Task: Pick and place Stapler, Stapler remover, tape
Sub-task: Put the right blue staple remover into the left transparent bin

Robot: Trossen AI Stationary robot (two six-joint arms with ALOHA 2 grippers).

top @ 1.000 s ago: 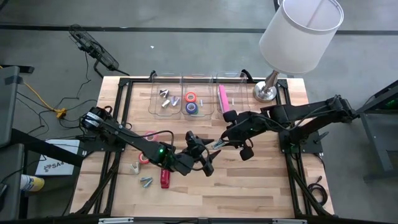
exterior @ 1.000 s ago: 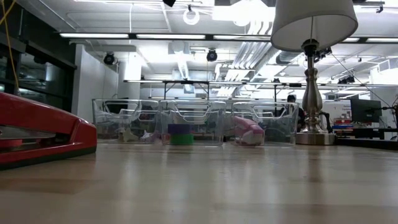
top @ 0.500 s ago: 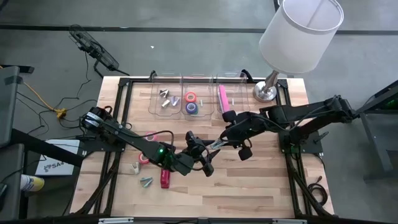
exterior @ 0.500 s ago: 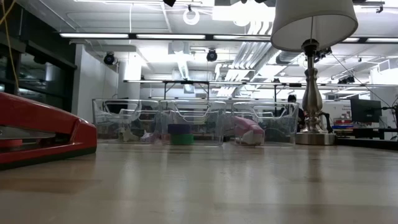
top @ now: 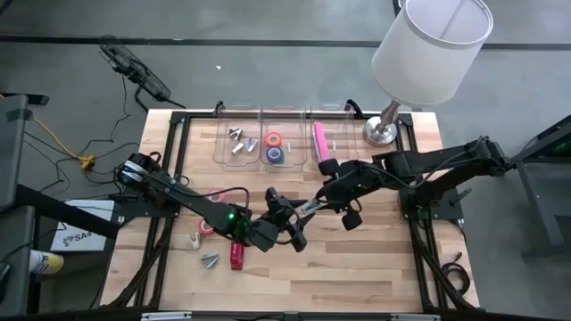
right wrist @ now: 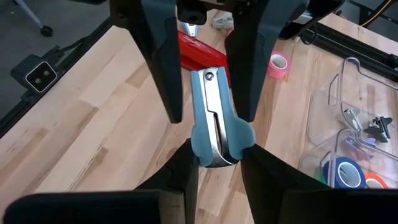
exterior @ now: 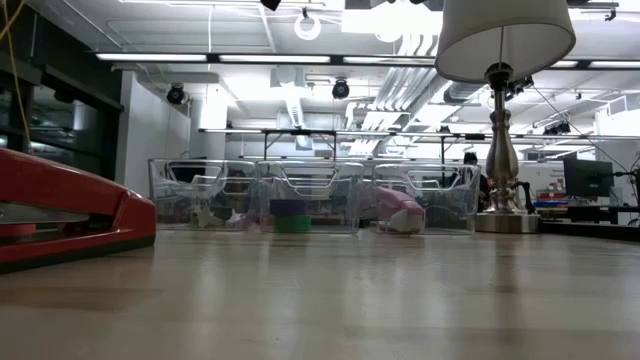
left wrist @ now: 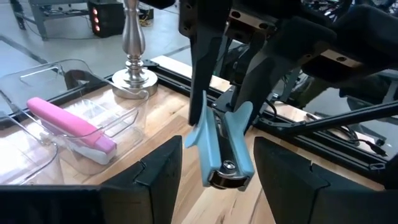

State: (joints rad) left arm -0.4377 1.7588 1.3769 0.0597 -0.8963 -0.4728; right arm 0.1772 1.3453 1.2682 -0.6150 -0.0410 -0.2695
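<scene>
My right gripper (right wrist: 214, 163) is squeezed shut on one end of a light blue staple remover and holds it up over the middle of the table (top: 375, 259). My left gripper (left wrist: 214, 177) sits right at the staple remover's other end, with its fingers (left wrist: 158, 177) spread wide on both sides and not touching it. A red stapler (top: 236, 257) lies near the front left, a pink tape roll (right wrist: 278, 64) is on the wood, and a pink stapler (top: 318, 139) lies in the far right bin (top: 337, 141).
</scene>
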